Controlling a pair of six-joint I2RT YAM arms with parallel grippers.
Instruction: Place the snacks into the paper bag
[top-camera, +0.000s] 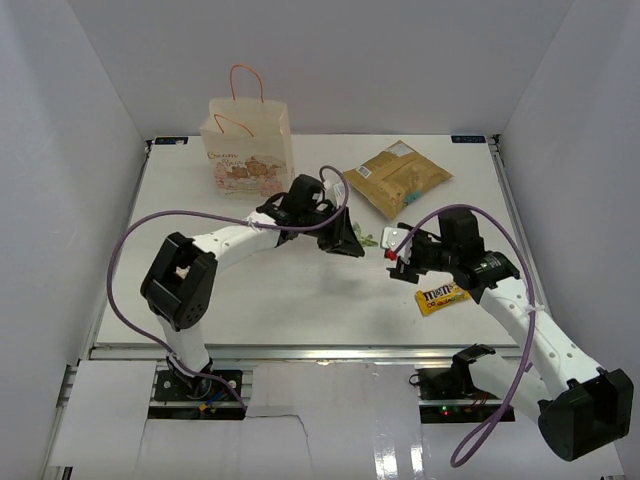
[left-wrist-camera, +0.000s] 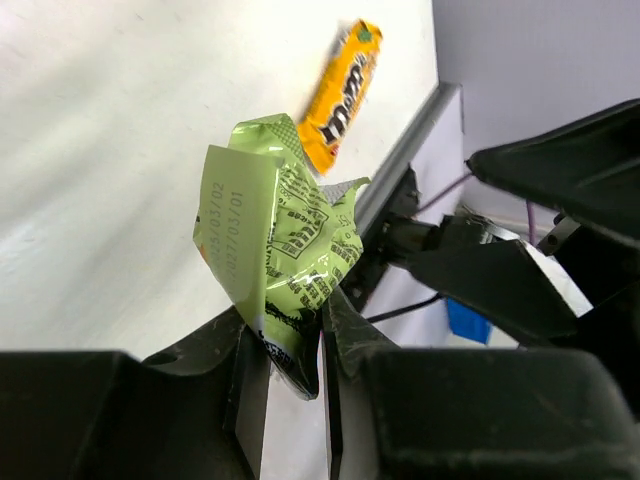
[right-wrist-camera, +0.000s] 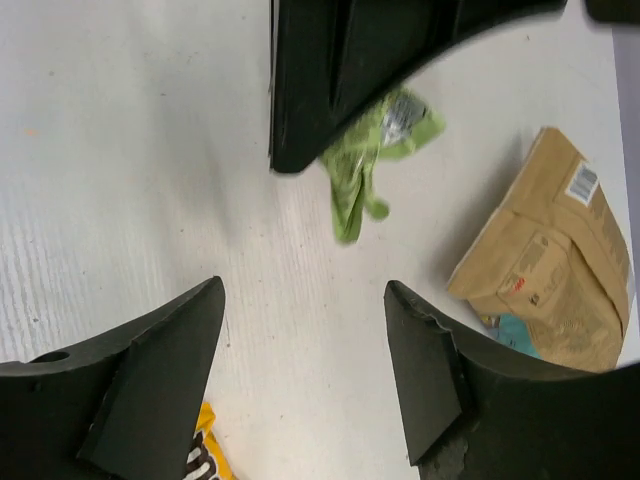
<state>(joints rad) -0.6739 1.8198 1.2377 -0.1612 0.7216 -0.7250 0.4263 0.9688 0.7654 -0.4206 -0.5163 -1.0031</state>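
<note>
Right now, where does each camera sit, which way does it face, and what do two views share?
Top: above and behind, looking down at the table; left arm and right arm show.
Left wrist: looks along the left pincer, shut on the green packet.
Right wrist: looks down at the table past the open right pincer.
Shared: both wrist views show the green packet and M&M's.

White table (top-camera: 280, 300), paper bag (top-camera: 248, 150) upright, tan pouch (top-camera: 402, 177), yellow M&M's packet (top-camera: 442, 297)

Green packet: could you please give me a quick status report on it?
Left tool shut on green packet. Right tool open, empty. Paper bag upright at far edge; nothing seen in the way.
</note>
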